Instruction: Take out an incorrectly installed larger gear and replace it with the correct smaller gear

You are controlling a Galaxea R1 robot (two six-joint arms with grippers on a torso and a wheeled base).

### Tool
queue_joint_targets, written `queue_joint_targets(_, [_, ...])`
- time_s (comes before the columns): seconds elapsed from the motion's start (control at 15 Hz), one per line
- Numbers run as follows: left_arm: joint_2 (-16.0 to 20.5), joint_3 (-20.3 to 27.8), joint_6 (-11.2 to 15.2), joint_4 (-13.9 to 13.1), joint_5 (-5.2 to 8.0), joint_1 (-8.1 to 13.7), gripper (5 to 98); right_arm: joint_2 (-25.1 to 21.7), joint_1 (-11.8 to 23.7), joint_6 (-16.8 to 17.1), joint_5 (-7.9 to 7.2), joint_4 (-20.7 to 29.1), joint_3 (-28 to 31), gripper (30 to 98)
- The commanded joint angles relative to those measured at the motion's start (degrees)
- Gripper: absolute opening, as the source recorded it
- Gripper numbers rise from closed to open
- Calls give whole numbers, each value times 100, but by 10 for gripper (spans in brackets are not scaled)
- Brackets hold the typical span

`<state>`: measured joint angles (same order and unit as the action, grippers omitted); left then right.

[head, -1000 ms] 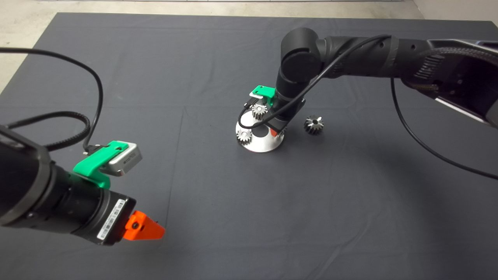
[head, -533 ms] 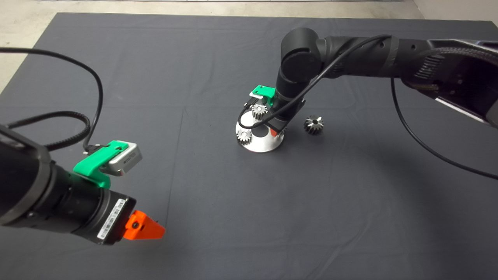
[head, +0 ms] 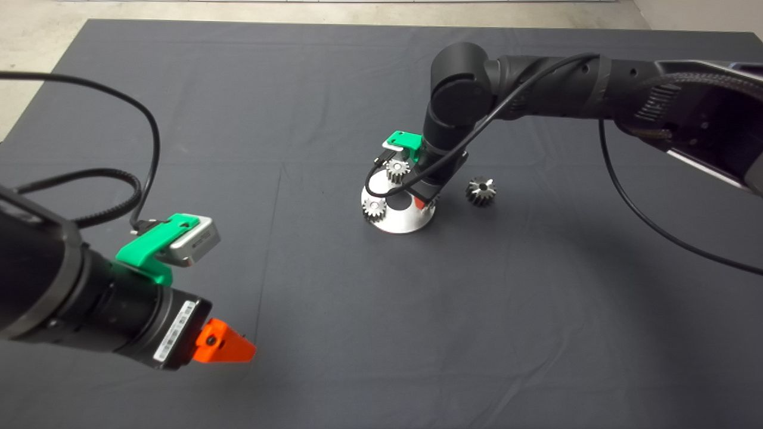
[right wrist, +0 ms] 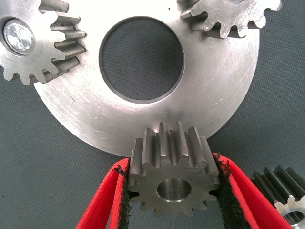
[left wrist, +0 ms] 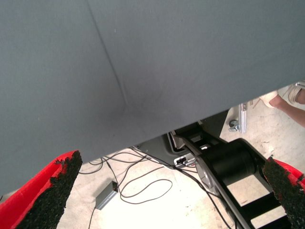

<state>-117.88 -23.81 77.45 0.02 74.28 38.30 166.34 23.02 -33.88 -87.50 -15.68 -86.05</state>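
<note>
- Right hand [right wrist: 171,188]: clenched on the smaller gear [right wrist: 172,172], one finger pad against the teeth on each flank. The gear is at the rim of the round steel plate [right wrist: 209,105], over its edge.
- Whether the gear is seated on a pin cannot be told; its centre bore shows open.
- Two light-silver gears [right wrist: 35,40] sit on the plate on the far side of its dark centre hole from the hand.
- The larger gear [head: 481,190] lies on the dark mat [head: 298,119] of the worktop, just beside the right hand and clear of the plate; removal appears done.
- Handling judgement: solid steel, rigid, dense for its size, smooth faces likely slippery. Pads across opposite teeth give the surest hold; keep the bore axis upright for seating.
- Left hand [head: 229,348]: idle near the worktop edge, well apart from the plate, fingers [left wrist: 52,191] spread and released.
</note>
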Motion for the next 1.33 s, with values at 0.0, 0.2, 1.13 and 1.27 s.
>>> queue_joint_targets(0.0, [-114, -43, -2, -82, -27, 64, 982, 35, 177, 22, -750, -126, 55, 395])
queue_joint_targets(0.2, [-100, -34, -10, -82, -27, 64, 982, 44, 177, 22, -750, -100, 72, 396])
queue_joint_targets(1.13, [-100, -17, -10, -82, -19, 64, 982, 61, 159, 30, -750, 179, 81, 395])
queue_joint_targets(1.27, [-91, -8, -10, -82, -19, 64, 982, 53, 168, 25, -750, 217, 107, 395])
